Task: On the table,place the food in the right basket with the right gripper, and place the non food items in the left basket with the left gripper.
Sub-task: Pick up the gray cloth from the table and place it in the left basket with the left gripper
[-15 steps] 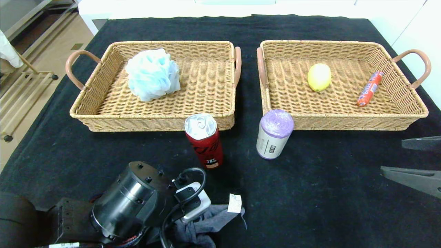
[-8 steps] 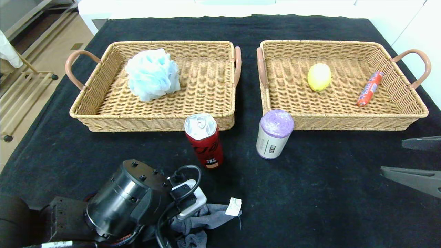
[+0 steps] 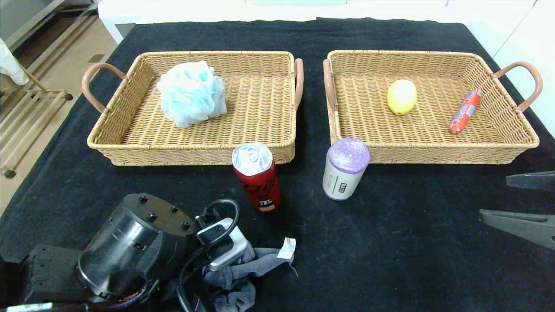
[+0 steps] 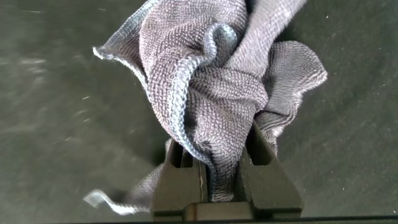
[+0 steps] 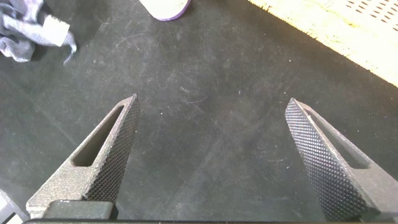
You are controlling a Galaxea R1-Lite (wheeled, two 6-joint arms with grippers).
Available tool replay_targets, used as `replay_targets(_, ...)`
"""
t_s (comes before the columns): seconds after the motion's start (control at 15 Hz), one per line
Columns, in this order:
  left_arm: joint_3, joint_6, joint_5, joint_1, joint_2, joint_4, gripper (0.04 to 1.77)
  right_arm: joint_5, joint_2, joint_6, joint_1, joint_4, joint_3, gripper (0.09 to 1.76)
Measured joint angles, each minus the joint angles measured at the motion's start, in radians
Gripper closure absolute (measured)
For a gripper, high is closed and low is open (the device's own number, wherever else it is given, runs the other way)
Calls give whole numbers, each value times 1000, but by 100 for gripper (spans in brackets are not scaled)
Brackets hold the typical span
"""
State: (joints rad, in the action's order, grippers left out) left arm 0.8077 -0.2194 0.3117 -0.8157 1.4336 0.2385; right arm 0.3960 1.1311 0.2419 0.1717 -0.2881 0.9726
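My left gripper (image 4: 214, 155) is shut on a grey cloth (image 4: 217, 81) with a white tag; in the head view the cloth (image 3: 243, 277) hangs under the left wrist near the table's front edge. A red can (image 3: 256, 177) and a purple-topped roll (image 3: 344, 169) stand upright in front of the baskets. The left basket (image 3: 130, 149) holds a light blue bath puff (image 3: 192, 93). The right basket (image 3: 433, 149) holds a lemon (image 3: 401, 96) and a red wrapped sausage (image 3: 465, 111). My right gripper (image 5: 211, 149) is open and empty at the right edge (image 3: 503, 199).
The black tablecloth (image 3: 390, 242) covers the table. The two baskets stand side by side at the back with pink handles (image 3: 529, 82). A floor and rack lie beyond the table's left edge.
My left arm has moved left, carrying the grey cloth with it. The right arm, can and roll have not moved.
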Motion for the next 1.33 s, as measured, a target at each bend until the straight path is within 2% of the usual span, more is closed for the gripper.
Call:
replay_targets(0.27,27,6,16,-1,-73,104,149,0,1,0,2,0,-1,14)
replay_targets(0.6,103,6,99,7,-147,179,149,-1,3,-1,9,0,-4,14)
replay_targets(0.93,219,3,118,73,-172,243,149,-1,2,-1,9,0,-4,14)
replay_targets(1.33,387,3,130,148,-151,234,149,-1,1,-1,7,0,-2,14)
